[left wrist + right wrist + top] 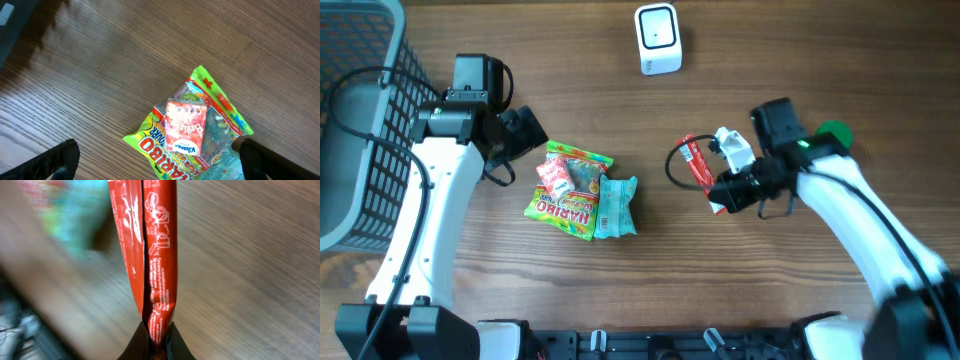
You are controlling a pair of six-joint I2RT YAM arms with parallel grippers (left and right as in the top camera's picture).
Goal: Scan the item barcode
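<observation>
The right fingers (179, 349) are clenched on the end of the red packet (698, 163), which is well apart from the white scanner (657, 38). Gripped only by its edge, it could twist or slip, hiding the barcode. The left fingers (55, 162) hang spread above the sweets bag (560, 208).

The red packet (699, 163) was a slim, glossy wrapper with white print and a seam running down its length. One end was pinched in the closed jaws of the right gripper (724, 198), the free end pointing away. The white scanner (658, 38), a rounded box, stood farther back on the surface, well apart.
</observation>
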